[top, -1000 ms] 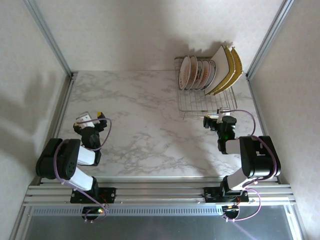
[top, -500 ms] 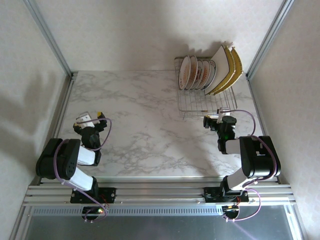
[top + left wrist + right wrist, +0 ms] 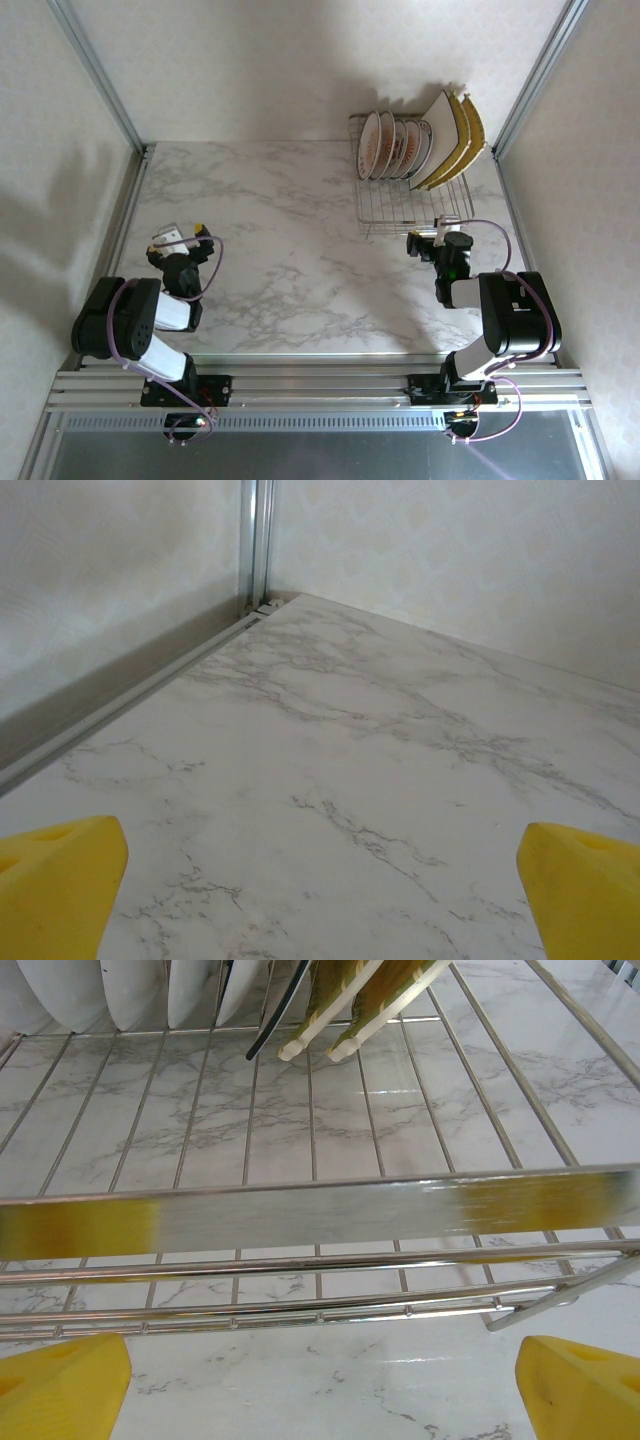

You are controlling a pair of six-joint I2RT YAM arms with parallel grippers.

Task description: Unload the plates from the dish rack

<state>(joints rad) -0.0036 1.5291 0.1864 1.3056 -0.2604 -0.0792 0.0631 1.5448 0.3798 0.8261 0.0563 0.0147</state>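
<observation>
Top external view: the dish rack (image 3: 410, 212) stands at the far right corner of the marble bench (image 3: 290, 230). The round plates (image 3: 393, 146) stand on edge in a row in its far left part. The square plates (image 3: 450, 138), white and mustard-yellow, lean beside them at its far right. The near half of the rack is bare wire. The left gripper (image 3: 182, 238) hangs low near the bench's left edge, well apart from the rack. The right gripper (image 3: 432, 241) sits just beside the rack's near side, close to the right edge. Left wrist view: the two yellow fingertips (image 3: 58, 885) sit at opposite sides of the picture, spread wide, with nothing but bare marble between them. A metal channel (image 3: 130, 695) runs along the bench edge to the far left corner, where the walls meet. Right wrist view: the fingertips (image 3: 582, 1385) are likewise wide apart and hold nothing. Just beyond them the rack's front rail (image 3: 320, 1210) crosses the picture, with a yellow reflection at each end. Past the wire floor, the white bottoms of the round plates stand at the upper left, and the lower edges of the square plates rest on the wires to their right.
</observation>
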